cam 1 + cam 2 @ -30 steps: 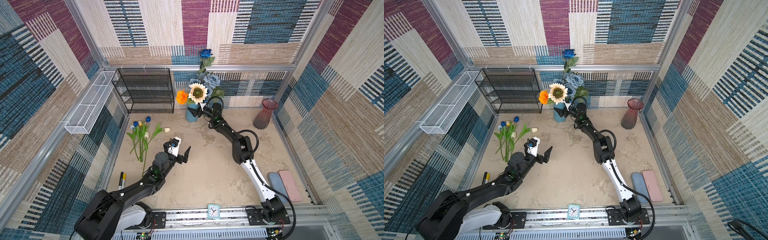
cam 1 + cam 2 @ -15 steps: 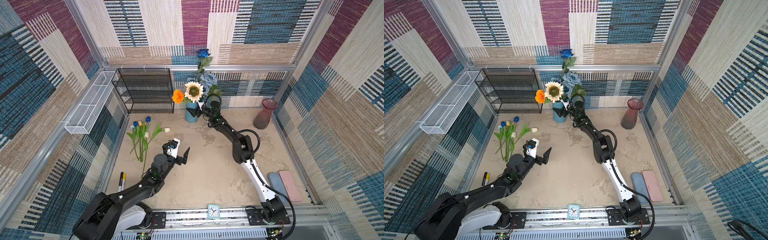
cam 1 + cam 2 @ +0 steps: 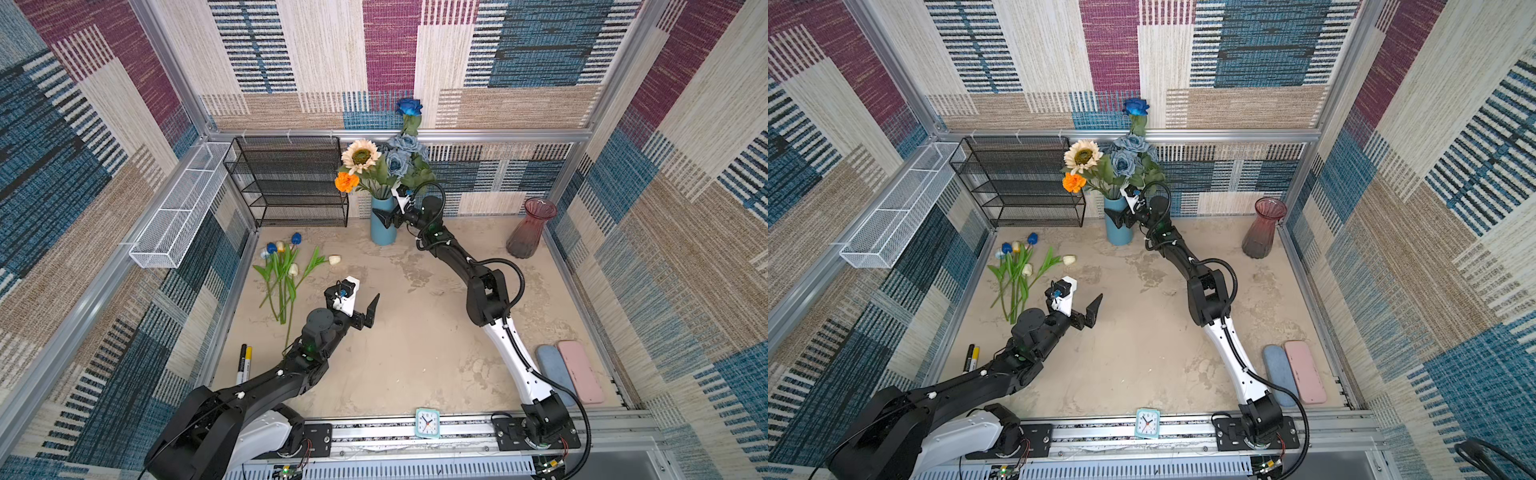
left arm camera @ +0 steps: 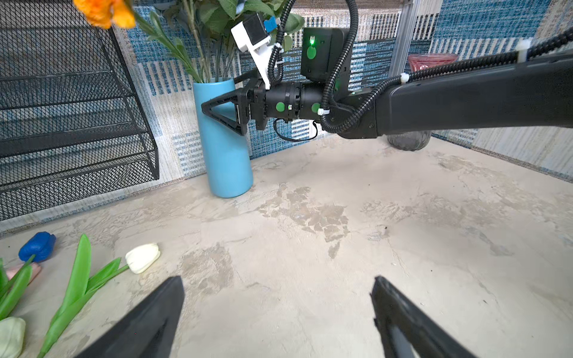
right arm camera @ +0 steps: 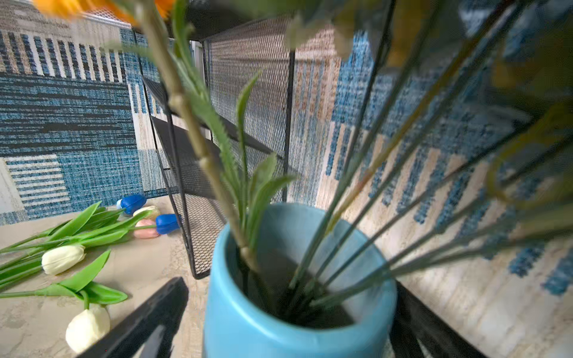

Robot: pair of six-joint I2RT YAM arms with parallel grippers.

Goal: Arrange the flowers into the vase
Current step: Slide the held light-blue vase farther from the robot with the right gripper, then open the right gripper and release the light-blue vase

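I find a light-blue cylindrical vase upright at the back of the surface. It holds a cream sunflower, an orange bloom, dusty-blue roses and one taller deep-blue rose. White, blue and pink tulips lie flat, bunched, well apart from it.

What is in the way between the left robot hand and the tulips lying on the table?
Nothing that I can see. The open left gripper hangs beside the tulips, with only bare table between them.
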